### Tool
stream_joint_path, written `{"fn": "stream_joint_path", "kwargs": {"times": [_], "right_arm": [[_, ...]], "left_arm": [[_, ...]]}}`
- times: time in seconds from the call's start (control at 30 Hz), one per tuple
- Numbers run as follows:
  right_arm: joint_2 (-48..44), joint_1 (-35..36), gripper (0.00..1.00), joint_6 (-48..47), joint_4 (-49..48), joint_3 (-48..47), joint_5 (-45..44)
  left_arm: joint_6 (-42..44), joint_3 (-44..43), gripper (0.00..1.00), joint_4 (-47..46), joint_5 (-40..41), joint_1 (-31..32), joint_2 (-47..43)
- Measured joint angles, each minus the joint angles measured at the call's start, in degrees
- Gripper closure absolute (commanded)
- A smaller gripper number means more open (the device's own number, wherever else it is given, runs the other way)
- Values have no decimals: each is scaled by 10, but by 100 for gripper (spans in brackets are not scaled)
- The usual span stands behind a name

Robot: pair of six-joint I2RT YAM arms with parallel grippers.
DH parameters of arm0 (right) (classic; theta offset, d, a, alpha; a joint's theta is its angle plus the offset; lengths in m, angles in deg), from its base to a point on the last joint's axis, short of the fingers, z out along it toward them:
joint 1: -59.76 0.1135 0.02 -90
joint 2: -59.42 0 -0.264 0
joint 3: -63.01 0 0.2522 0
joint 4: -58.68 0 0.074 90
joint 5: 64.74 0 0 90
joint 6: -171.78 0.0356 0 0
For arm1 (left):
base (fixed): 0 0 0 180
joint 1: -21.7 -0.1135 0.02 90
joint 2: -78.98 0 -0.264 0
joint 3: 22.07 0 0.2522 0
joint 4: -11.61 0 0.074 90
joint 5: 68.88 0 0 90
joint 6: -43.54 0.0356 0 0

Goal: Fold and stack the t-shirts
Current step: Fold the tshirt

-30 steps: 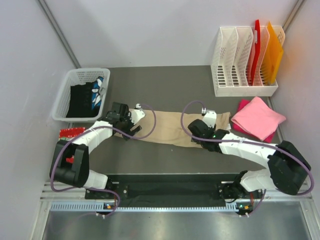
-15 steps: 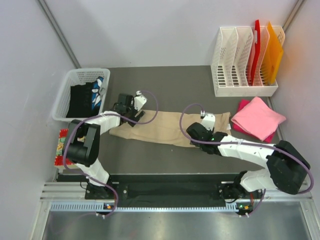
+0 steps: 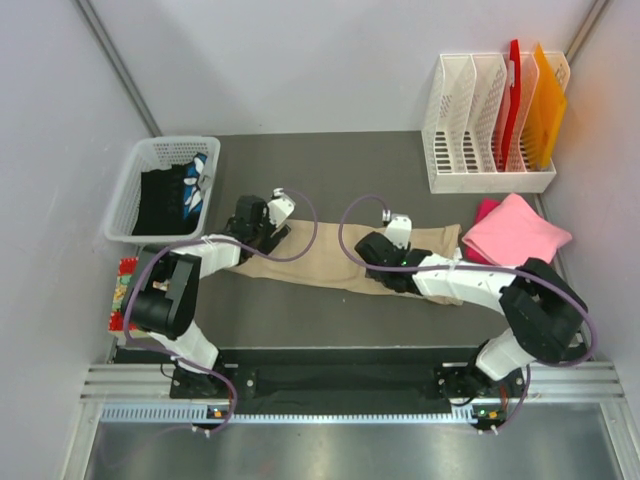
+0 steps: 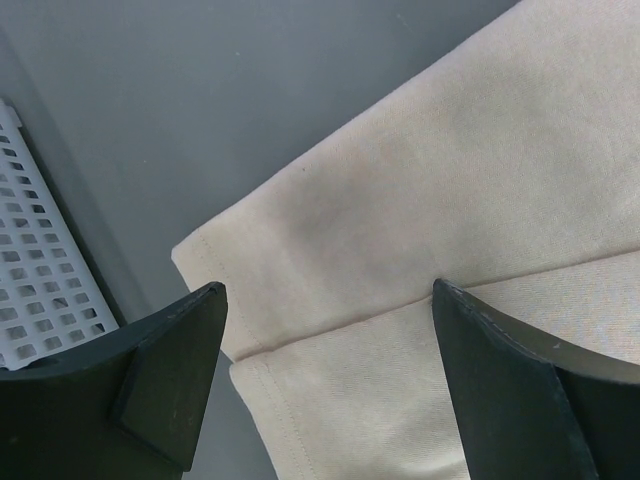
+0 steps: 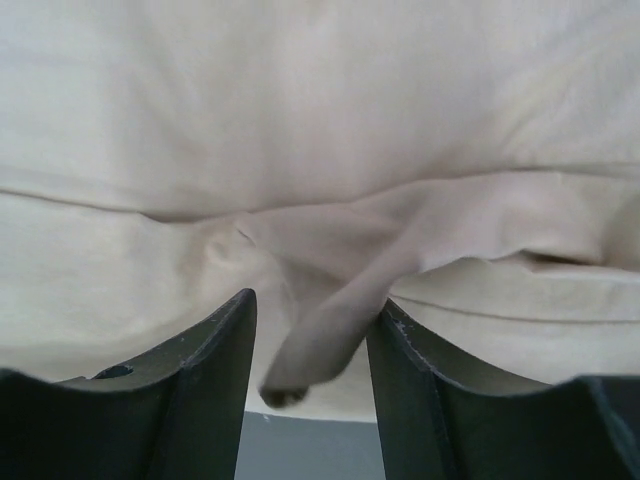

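Observation:
A beige t-shirt (image 3: 330, 258) lies folded into a long strip across the middle of the table. My left gripper (image 3: 262, 236) hovers over its left end. In the left wrist view the gripper (image 4: 328, 290) is open wide and empty above the shirt's hemmed corner (image 4: 300, 300). My right gripper (image 3: 385, 256) sits on the strip's right half. In the right wrist view it (image 5: 312, 330) is part open around a raised fold of the beige cloth (image 5: 330, 340). A folded pink t-shirt (image 3: 515, 236) lies at the right.
A white basket (image 3: 128, 190) with dark clothes stands at the back left, and its mesh shows in the left wrist view (image 4: 40, 290). A white file rack (image 3: 480, 140) with red and orange folders stands at the back right. A red object (image 3: 128, 268) lies by the left arm.
Both grippers have moved. The left went from the shirt's left edge toward the back over its corner. The right slid left along the strip and narrowed slightly around a fold.

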State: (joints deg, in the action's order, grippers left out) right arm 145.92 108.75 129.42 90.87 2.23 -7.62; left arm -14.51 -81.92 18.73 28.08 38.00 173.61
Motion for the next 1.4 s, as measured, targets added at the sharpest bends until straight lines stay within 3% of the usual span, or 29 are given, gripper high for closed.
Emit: {"fn": "stream_joint_path", "kwargs": {"times": [0.43, 0.7, 0.8, 1.1, 1.4], "right_arm": [[56, -72, 55, -54, 2, -112, 0], [162, -143, 56, -100, 48, -261, -3], [158, -148, 52, -111, 67, -288, -17], [-37, -140, 51, -100, 68, -100, -15], [-52, -109, 52, -60, 37, 4, 11]], "left_arm": [[20, 33, 11, -42, 4, 2, -15], [33, 55, 11, -49, 15, 2, -33], [39, 59, 11, -49, 19, 2, -38], [45, 64, 11, -37, 21, 1, -47], [47, 65, 11, -37, 21, 1, -48]]}}
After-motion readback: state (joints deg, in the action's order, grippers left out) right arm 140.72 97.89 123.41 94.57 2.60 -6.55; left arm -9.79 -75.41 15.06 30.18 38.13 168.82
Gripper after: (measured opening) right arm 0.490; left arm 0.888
